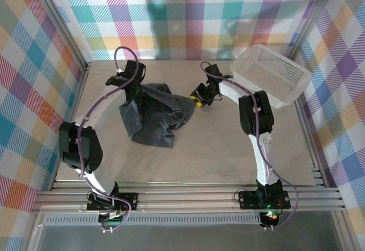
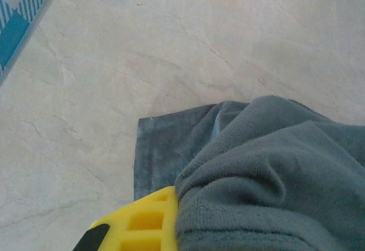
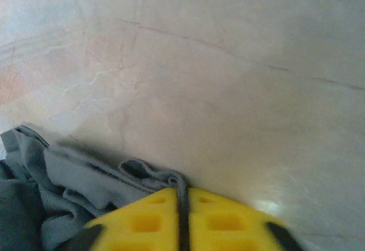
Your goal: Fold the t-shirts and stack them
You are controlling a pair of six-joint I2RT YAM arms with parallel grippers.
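Your left tool [image 1: 134, 89] is over the far left part of the bench [image 1: 222, 154], clamped on a bunched upper edge of the t-shirt [image 1: 153, 117]. In its wrist view one yellow finger [image 2: 142, 223] shows at the bottom edge; thick folds of the slate blue-grey cloth press against its inner side and cover the other finger. Beyond that, a flat flap of the shirt lies on the pale, veined bench top.

Your right tool [image 3: 182, 197] is near the middle of the far half of the bench, at the shirt's right-hand corner; its two yellow fingers [image 3: 228, 223] are closed together with only a thin dark seam between them, and a rolled hem of the shirt runs into that seam, so it is pinched on the fabric. Loose grey folds trail off to the left of that view and rest on the bench.

From above, the t-shirt hangs crumpled between the two tools, draped down from the left one and spreading toward you in a rough, unfolded heap, with its near edge lying on the bench. A white lattice basket [image 1: 274, 71] sits tilted at the far right corner, well apart from the shirt; plaid walls [image 1: 34, 63] close in the bench on three sides.
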